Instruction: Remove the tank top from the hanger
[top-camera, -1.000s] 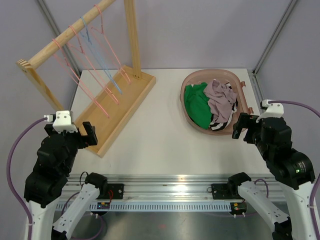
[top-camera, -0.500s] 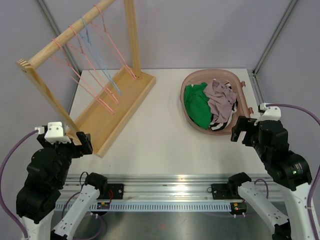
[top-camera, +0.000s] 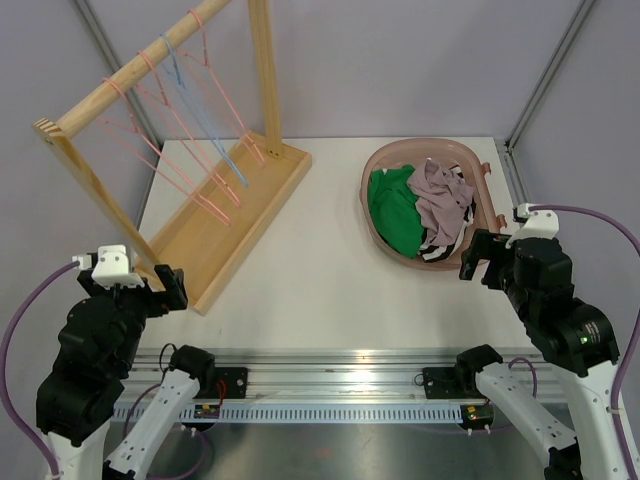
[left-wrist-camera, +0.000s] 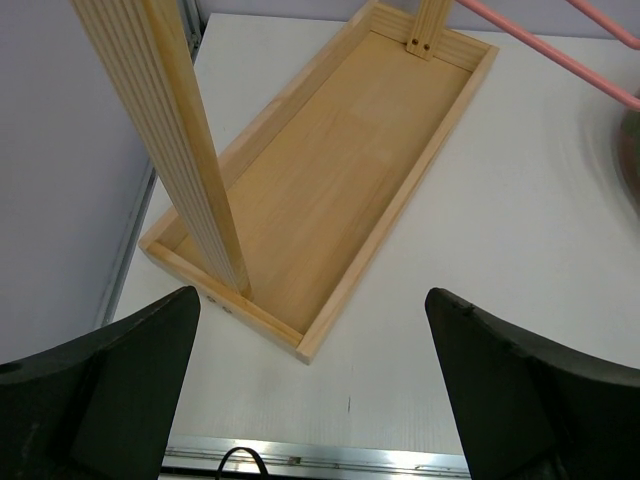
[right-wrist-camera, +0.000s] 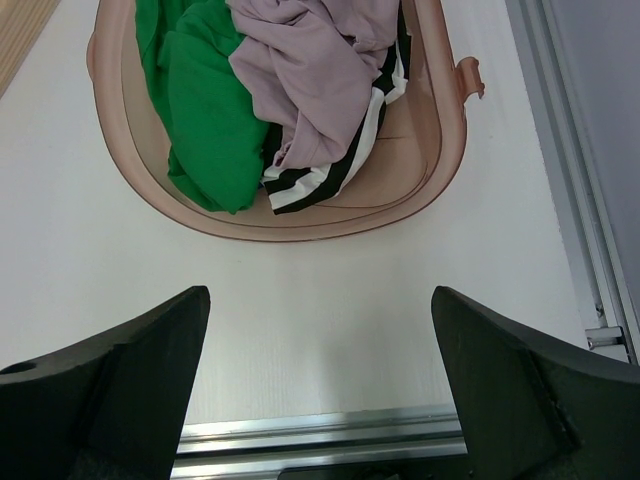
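Several pink hangers (top-camera: 190, 150) and a blue one (top-camera: 205, 125) hang bare on the wooden rack's (top-camera: 245, 215) rail at the back left. No garment is on any of them. Green (top-camera: 395, 210), mauve (top-camera: 440, 195) and black-and-white striped (top-camera: 440, 248) clothes lie in the pink basket (top-camera: 380, 160); which of them is the tank top I cannot tell. My left gripper (left-wrist-camera: 315, 390) is open and holds nothing, near the rack's front corner (left-wrist-camera: 305, 350). My right gripper (right-wrist-camera: 320, 390) is open over bare table just in front of the basket (right-wrist-camera: 440, 150).
The rack's near post (left-wrist-camera: 170, 130) rises close on the left of my left gripper (top-camera: 160, 285). A pink hanger bar (left-wrist-camera: 540, 50) crosses the left wrist view's top right. A metal rail (right-wrist-camera: 330, 440) runs along the table's near edge. My right gripper (top-camera: 480, 258) sits by the basket's front right.
My left arm has moved only slightly and is still near the rack's front corner. The hangers have swung a little on the rail. My right gripper has barely moved.
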